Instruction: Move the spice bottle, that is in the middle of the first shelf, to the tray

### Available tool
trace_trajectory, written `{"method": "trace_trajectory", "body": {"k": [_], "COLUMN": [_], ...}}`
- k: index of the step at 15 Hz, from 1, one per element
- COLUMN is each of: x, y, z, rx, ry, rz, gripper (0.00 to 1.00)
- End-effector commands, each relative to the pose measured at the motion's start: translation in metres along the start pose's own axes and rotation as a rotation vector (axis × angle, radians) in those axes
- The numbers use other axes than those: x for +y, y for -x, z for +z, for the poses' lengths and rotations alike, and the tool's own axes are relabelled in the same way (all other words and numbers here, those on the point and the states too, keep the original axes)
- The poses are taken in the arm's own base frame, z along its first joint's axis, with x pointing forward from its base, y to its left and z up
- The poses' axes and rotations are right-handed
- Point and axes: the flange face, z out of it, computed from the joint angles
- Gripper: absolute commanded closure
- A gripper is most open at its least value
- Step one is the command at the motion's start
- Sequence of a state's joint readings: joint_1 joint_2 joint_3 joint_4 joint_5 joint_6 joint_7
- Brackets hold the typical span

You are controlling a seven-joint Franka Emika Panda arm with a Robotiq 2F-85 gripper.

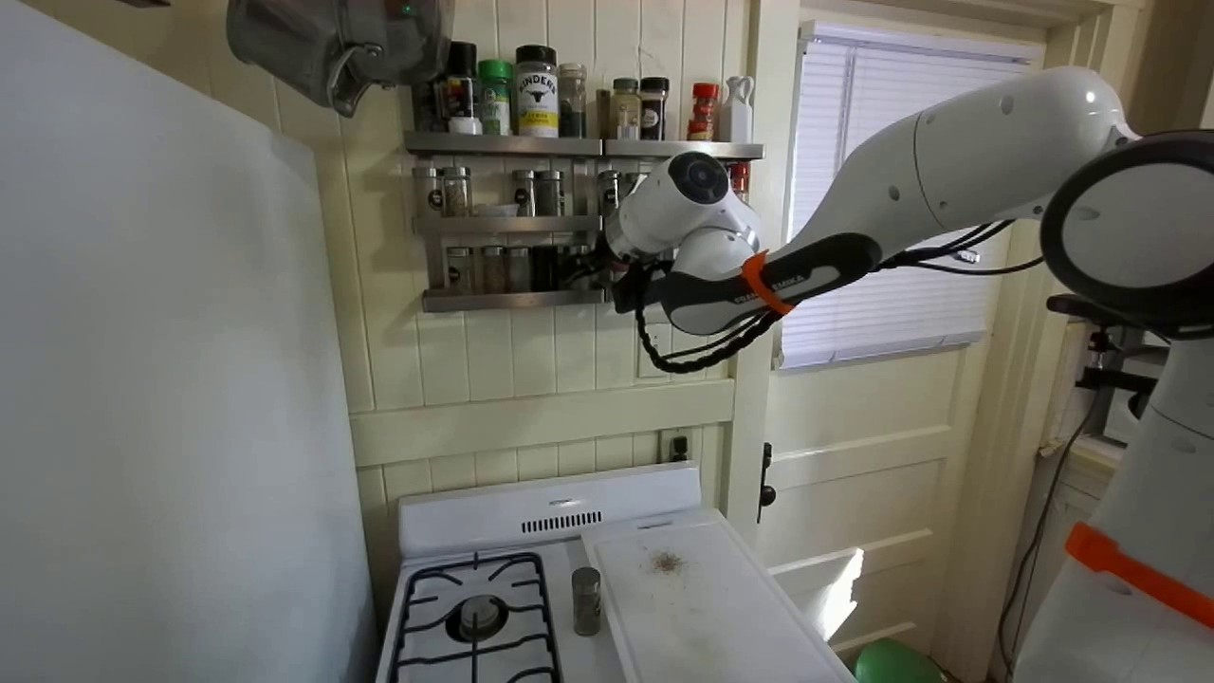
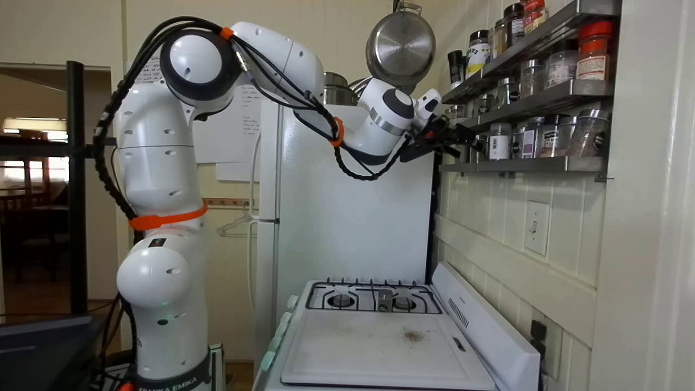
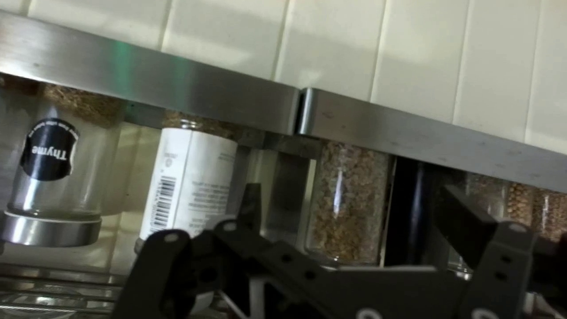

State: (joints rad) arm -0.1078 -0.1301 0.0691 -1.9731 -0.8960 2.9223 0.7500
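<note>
Wrist view: your gripper (image 3: 351, 195) is standing spread from nine to three o'clock, the spice jar (image 3: 348, 204) on the shelf (image 3: 443, 142) is showing in its gap toward twelve, long axis running roughly twelve to six, a black container (image 3: 412, 217) crowding it at three o'clock

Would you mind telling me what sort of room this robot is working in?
Most likely a home kitchen: there is a gas stove, a white refrigerator and wall shelves lined with spice jars.
</note>
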Motion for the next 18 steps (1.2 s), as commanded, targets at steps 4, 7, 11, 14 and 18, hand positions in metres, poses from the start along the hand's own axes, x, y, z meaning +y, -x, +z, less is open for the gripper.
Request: {"method": "trace_trajectory", "body": {"k": [4, 7, 11, 14, 18], "x": [-0.0003, -0.0006, -0.0008, -0.0016, -0.0036], "y": [0.0086, 0.0087, 0.0096, 0.0103, 0.0105], "z": [0.0027, 0.0025, 0.0024, 0.0033, 0.005], "rx": [0.023, 0.027, 0.033, 0.038, 0.052], "ry": [-0.01, -0.003, 0.002, 0.001, -0.004], "rz": [0.02, 0.02, 0.02, 0.02, 0.017], "gripper": [0.37, 0.14, 0.01, 0.0, 0.0]}}
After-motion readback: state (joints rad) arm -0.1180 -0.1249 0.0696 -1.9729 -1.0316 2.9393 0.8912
